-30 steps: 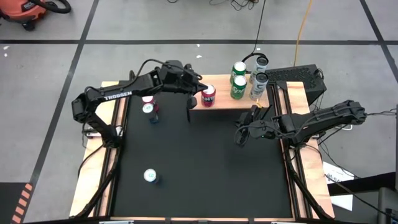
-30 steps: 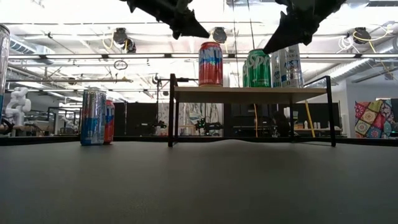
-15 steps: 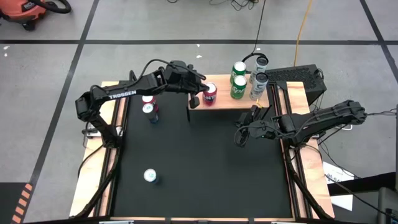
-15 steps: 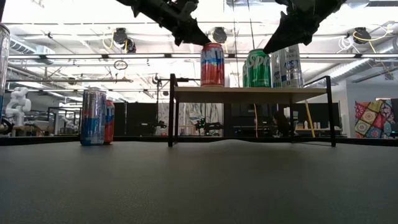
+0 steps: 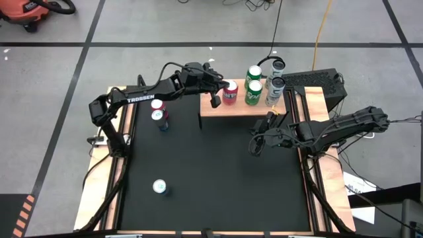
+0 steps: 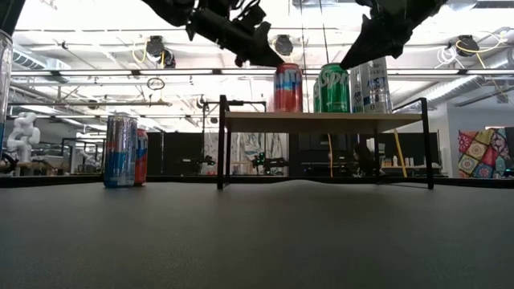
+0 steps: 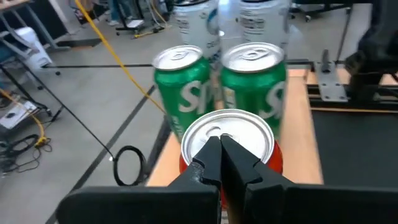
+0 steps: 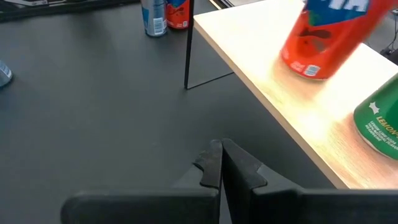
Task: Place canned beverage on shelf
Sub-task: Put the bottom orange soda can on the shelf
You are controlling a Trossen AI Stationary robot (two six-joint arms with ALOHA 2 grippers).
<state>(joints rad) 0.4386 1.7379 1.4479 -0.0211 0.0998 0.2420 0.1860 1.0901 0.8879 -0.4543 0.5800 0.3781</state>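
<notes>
A red can [image 5: 229, 94] stands upright on the wood-topped shelf [image 5: 241, 110] at the table's far side, just left of two green cans [image 5: 253, 92]. The red can also shows in the low view [image 6: 287, 88] and the left wrist view [image 7: 227, 130]. My left gripper [image 5: 215, 100] is shut, its tips against the red can's left side. My right gripper [image 5: 253, 147] is shut and empty, in the air in front of the shelf's right part. My left gripper pushes the red can with its shut fingertips [image 7: 214, 152], which meet the can at its top rim [image 7: 205, 127] on the side toward the table's left. The fingers come from the table's left, slanting down. The can stands upright on the shelf.
Two tall silver cans [image 5: 275, 84] stand behind the green ones at the shelf's right end. Two cans [image 5: 158, 112] stand on the table left of the shelf, and one more [image 5: 159, 187] stands near the front left. Open black table [image 5: 218, 172] lies in the middle.
My left gripper has gone toward the table's right edge along the shelf with its fingers shut. The red can has slid upright along the shelf top, from near the shelf's left end to close beside the green cans.
</notes>
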